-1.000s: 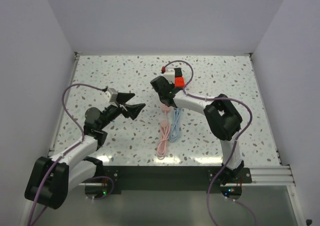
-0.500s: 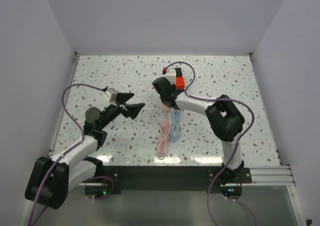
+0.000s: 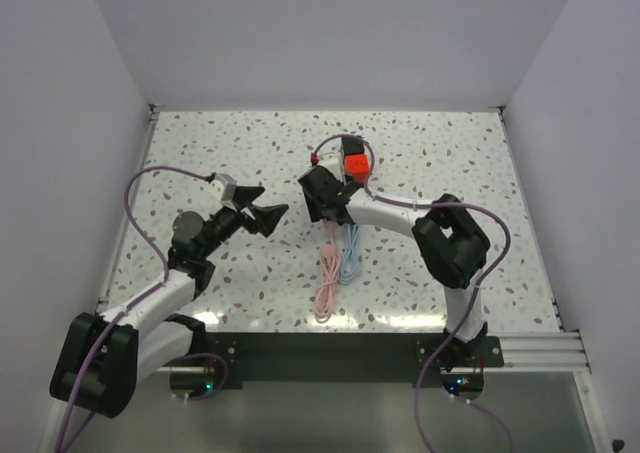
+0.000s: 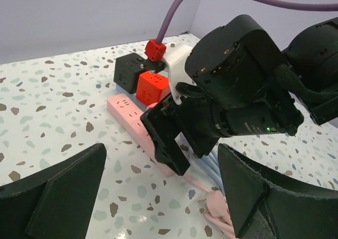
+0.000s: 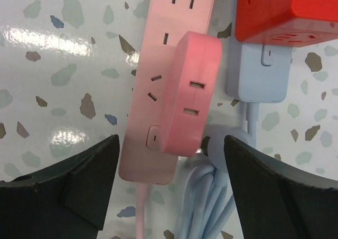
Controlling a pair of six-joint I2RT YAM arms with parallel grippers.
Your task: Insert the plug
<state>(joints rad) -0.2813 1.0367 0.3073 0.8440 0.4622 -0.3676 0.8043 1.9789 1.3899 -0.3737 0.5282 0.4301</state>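
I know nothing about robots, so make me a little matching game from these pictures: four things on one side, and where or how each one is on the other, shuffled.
Things
1. pink plug
2. black cube socket
3. light blue plug
4. left end effector

Places or states
A. open, holding nothing
B. just beyond the red cube socket, seen from the left wrist
C. lying on the pink power strip
D. at the head of the coiled blue cable

Pairs: 1-C, 2-B, 3-D, 4-A
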